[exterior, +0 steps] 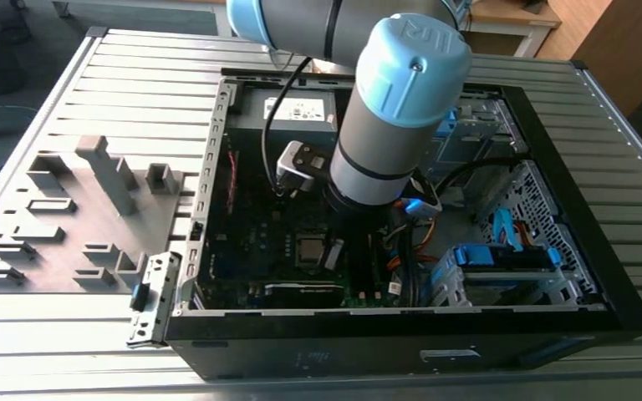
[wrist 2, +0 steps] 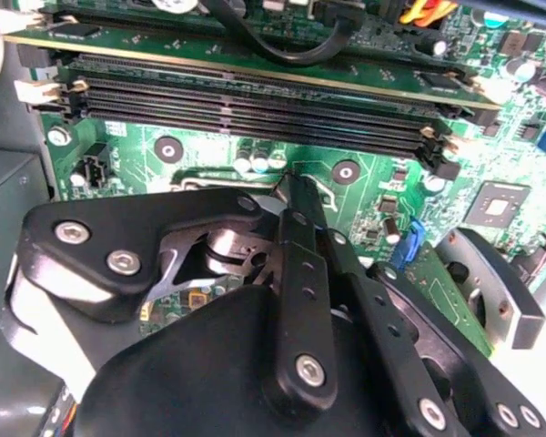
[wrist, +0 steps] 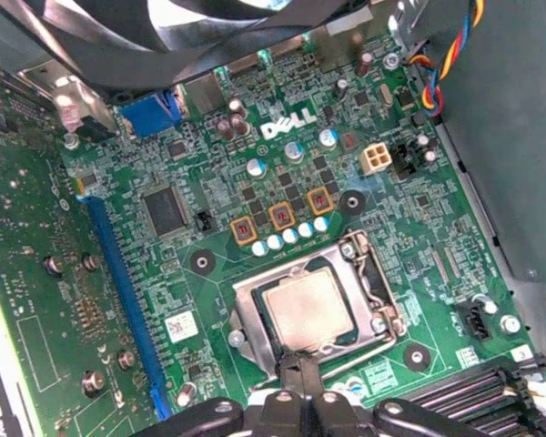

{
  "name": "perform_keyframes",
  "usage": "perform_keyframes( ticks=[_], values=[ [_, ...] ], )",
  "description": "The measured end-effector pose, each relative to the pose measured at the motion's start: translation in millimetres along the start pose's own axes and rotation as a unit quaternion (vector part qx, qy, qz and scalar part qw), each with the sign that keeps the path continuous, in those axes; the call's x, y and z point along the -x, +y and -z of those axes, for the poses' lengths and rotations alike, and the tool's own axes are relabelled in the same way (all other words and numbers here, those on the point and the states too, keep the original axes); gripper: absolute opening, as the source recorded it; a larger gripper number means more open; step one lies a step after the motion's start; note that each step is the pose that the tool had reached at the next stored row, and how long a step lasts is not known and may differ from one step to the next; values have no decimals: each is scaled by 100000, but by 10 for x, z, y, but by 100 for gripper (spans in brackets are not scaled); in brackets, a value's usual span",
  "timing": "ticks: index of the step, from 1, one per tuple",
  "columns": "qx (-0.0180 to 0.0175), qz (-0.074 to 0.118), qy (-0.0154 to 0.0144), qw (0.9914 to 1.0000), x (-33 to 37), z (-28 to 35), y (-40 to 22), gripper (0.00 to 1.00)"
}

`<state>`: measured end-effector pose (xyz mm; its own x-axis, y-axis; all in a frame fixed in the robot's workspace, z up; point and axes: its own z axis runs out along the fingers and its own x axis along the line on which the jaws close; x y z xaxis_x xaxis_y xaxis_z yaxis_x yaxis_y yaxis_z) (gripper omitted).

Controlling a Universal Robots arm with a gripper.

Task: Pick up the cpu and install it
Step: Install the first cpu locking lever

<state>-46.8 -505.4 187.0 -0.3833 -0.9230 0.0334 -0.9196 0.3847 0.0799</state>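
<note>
The cpu (wrist: 308, 309), a thin square chip with a silver-grey top, lies flat in its metal-framed socket (wrist: 246, 320) on the green motherboard (wrist: 209, 173). From the exterior view the cpu (exterior: 312, 249) sits low in the open computer case (exterior: 588, 251), just to the exterior view's left of the arm's wrist. My gripper (wrist: 299, 361) hangs right over the socket's edge, its black fingers drawn together to one narrow tip at the chip's rim. In the second wrist view the gripper (wrist 2: 294, 187) points at the board below the memory slots, with nothing between its fingers.
Long memory sticks (wrist 2: 255, 100) run beside the socket. A blue slot (wrist: 118, 282) and a black fan (wrist: 209, 27) flank it. A grey box with a white label (exterior: 298, 109) sits at the case's back, a blue drive cage (exterior: 500, 259) on the exterior view's right, a grey fixture tray (exterior: 76, 217) outside.
</note>
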Motion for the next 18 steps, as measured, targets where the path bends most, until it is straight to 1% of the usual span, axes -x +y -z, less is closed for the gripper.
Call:
perform_keyframes(
  ticks=[10,18],
  values=[
    [17,-2,5,100000,-1,1,-10,11],
    [38,79,5,100000,10,3,-39,11]
  ],
)
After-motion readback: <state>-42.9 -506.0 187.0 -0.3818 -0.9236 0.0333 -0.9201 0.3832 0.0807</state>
